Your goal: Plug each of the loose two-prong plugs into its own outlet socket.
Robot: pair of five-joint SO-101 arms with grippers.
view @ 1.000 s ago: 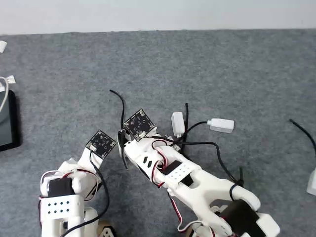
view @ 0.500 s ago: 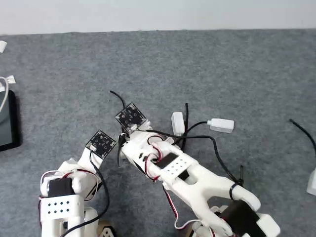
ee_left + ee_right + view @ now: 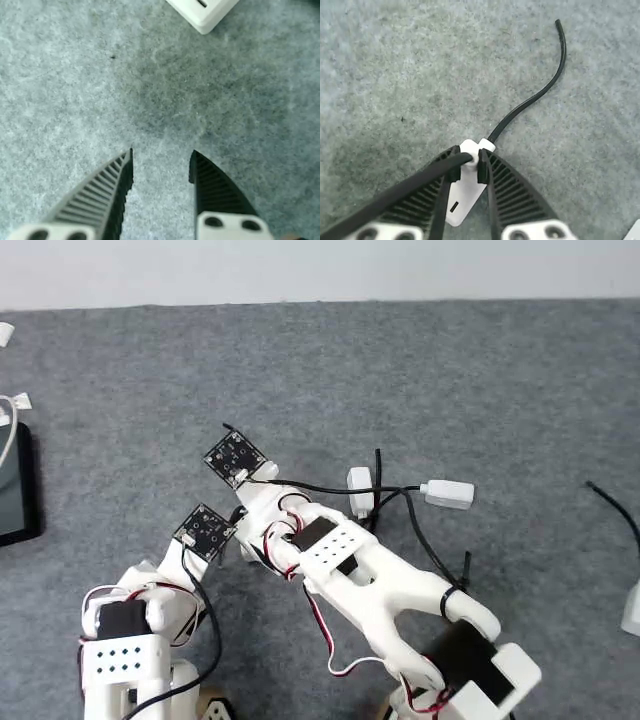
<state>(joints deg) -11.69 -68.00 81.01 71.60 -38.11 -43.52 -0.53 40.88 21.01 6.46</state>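
Left gripper (image 3: 161, 152): fingers released, hanging over bare grey surface (image 3: 450, 370) near the front edge, likely idle. Right gripper (image 3: 469, 150), left of centre: fingers clenched on white plug (image 3: 462, 197) at its cord (image 3: 540, 90) end, probably to carry it for plugging in. Loose white piece (image 3: 360, 490) lies just right.

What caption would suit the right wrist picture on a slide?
The right gripper clamps a white plug, its black cord rising toward the camera.

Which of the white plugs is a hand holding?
The plug clamped in the right hand, with a short black cord rising toward the camera. The other white ones lie loose on the carpet.
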